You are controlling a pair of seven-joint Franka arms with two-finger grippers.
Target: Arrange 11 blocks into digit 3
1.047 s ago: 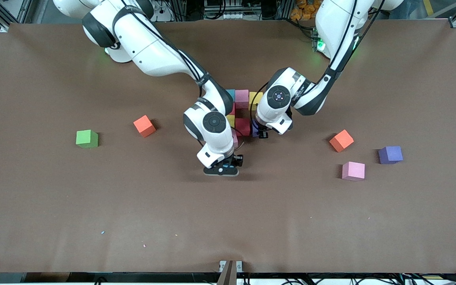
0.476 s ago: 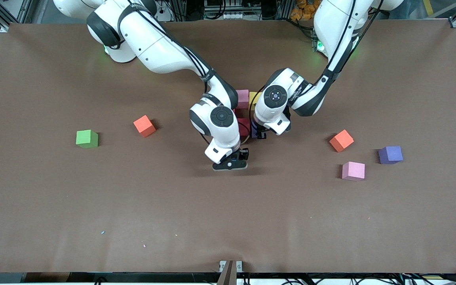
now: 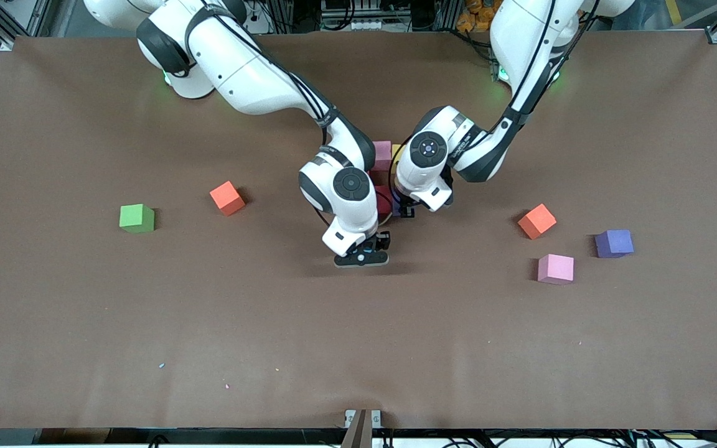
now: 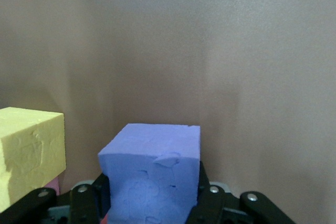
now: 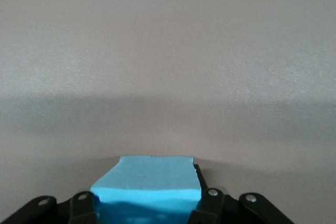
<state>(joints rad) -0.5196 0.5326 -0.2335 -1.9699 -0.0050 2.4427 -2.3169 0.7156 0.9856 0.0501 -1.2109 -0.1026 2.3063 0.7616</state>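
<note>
While both arms crowd the middle of the brown table, each carries a cube: the left gripper is clenched on a purple block, and the right gripper is clenched on a cyan block. The partly built digit 3 sits at table centre, mostly hidden under the two wrists, so how many cubes it holds is hard to judge. A yellow block of the figure lies just beside the purple one. Loose cubes wait at about three o'clock from the figure: an orange block, a pink block and a second purple block; another orange block lies at about nine o'clock. The main risk is crowding: the wrists could collide, or either held cube could nudge the soft foam neighbours and skew the rows.
</note>
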